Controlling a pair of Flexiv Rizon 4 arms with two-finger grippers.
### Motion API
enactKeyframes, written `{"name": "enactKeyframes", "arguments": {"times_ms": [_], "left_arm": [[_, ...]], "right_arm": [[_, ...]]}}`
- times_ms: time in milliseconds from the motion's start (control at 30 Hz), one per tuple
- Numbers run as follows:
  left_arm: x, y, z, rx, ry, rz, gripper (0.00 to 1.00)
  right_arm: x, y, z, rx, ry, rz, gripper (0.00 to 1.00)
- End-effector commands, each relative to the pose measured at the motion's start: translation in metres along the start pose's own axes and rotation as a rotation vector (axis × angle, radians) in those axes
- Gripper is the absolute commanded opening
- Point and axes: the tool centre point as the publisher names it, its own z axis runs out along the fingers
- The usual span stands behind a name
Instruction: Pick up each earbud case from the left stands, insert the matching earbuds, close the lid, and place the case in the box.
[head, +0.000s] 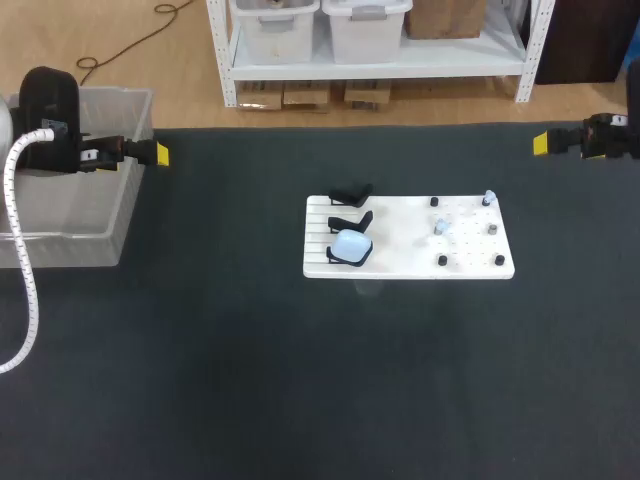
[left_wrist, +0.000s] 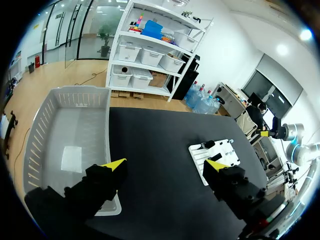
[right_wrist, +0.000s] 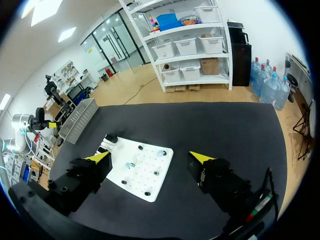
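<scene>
A white board lies mid-table with black stands along its left side. A pale blue earbud case rests on the nearest stand; the other two stands hold nothing. Two small pale earbuds sit among black pegs on the board's right half. My left gripper hovers open at the far left beside the clear plastic box. In the left wrist view that gripper is open and holds nothing, with the box beside it. My right gripper stands open at the far right, and in its own view looks toward the board.
Dark table cloth surrounds the board on all sides. The box stands at the table's left edge. Both arms are well away from the board.
</scene>
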Motion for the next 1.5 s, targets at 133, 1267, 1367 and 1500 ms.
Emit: {"name": "enactKeyframes", "arguments": {"times_ms": [133,1267,1367,1500], "left_arm": [[-0.001,-0.001,0.0,-0.006,0.004,-0.001,1.0],[-0.015,-0.048,0.0,0.202,0.005,0.383,1.0],[-0.013,-0.063,0.003,0.27,0.01,0.517,1.0],[-0.008,-0.08,0.007,0.359,0.023,0.659,1.0]], "right_arm": [[0.0,0.0,0.0,-0.001,0.0,0.0,1.0],[0.0,0.0,0.0,-0.001,0.0,0.0,1.0],[0.0,0.0,0.0,-0.001,0.0,0.0,1.0],[0.0,0.0,0.0,-0.001,0.0,0.0,1.0]]}}
